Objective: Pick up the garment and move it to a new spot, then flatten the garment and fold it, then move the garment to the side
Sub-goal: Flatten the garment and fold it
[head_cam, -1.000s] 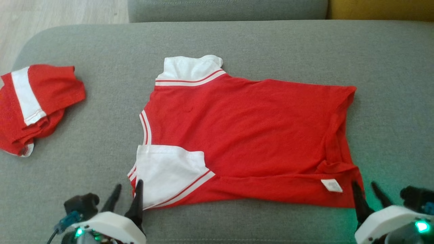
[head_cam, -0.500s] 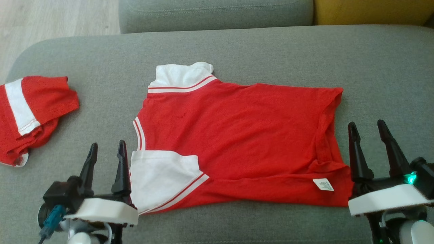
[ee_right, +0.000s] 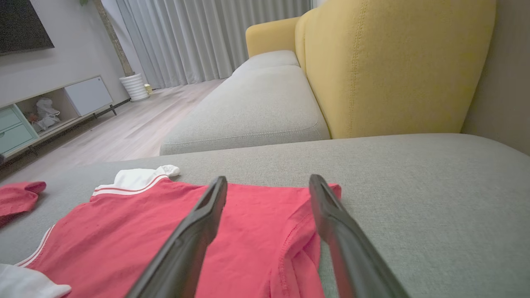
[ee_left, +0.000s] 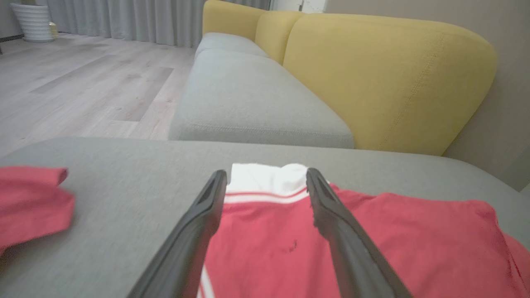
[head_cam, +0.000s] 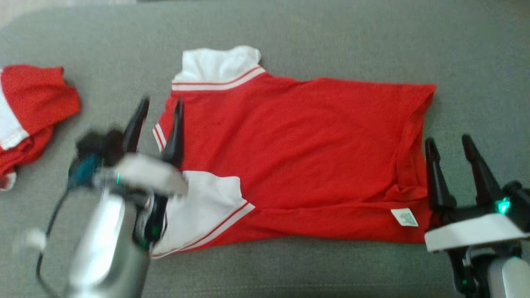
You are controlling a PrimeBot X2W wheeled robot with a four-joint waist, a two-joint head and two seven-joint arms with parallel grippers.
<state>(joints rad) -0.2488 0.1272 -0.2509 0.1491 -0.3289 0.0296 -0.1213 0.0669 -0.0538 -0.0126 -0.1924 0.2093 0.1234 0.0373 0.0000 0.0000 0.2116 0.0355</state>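
The shirt (head_cam: 298,149) is soft matt cloth; the label (head_cam: 404,217) at its five o'clock corner looks papery. The cushion (head_cam: 331,33) beneath is coarse grey weave, the backrest (ee_left: 385,78) at one o'clock yellow weave. My fingers (ee_right: 194,236) are smooth matt black plastic; the floor (ee_left: 83,91), pale wood.

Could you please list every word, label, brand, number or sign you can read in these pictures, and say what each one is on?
White label on the red shirt, near its corner: faint print, too small and blurred to read.
No other words, brands, numbers or signs on the shirt, the other red garment or the grey sofa.
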